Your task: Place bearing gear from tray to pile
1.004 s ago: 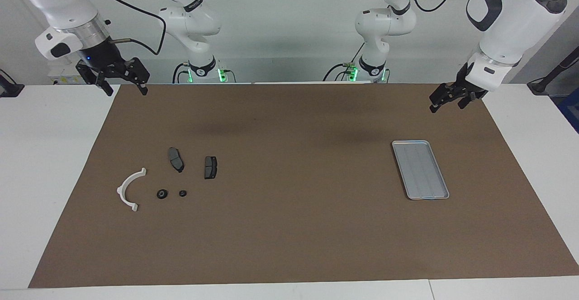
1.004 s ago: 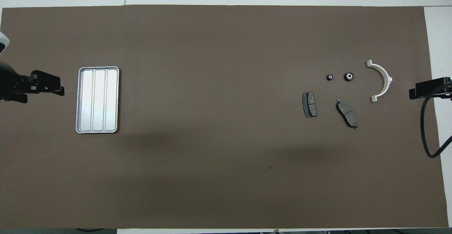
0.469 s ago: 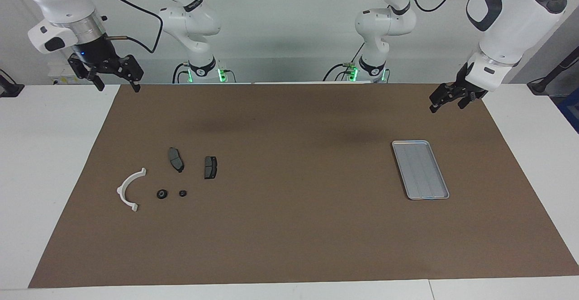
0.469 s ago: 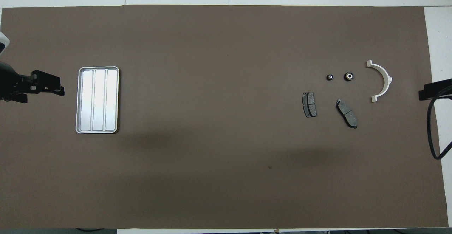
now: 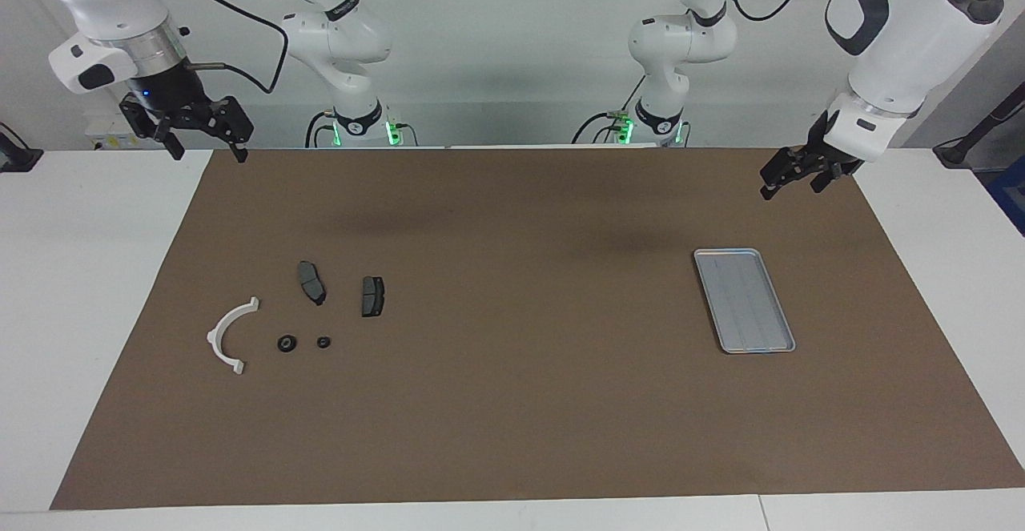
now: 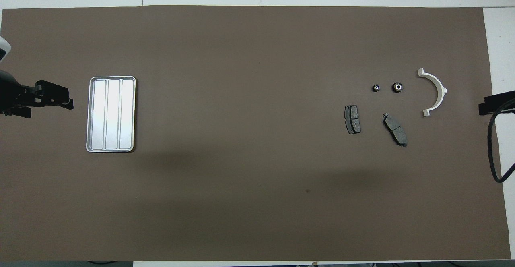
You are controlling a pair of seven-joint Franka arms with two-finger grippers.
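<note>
Black-fingered right gripper (image 5: 202,140) hangs spread and empty above its table edge; left gripper (image 5: 789,176), empty, waits. Silver-grey ribbed metal tray (image 5: 745,300) lies bare. Farther out, both small black bearing gears (image 5: 286,343) rest within the pile (image 5: 232,335); I judge no regrasp needed.

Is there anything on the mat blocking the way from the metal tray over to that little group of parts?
Nothing visible does. The brown mat lies bare between the tray and the pile. The tray itself holds nothing, and two small black round parts already sit in the pile.
</note>
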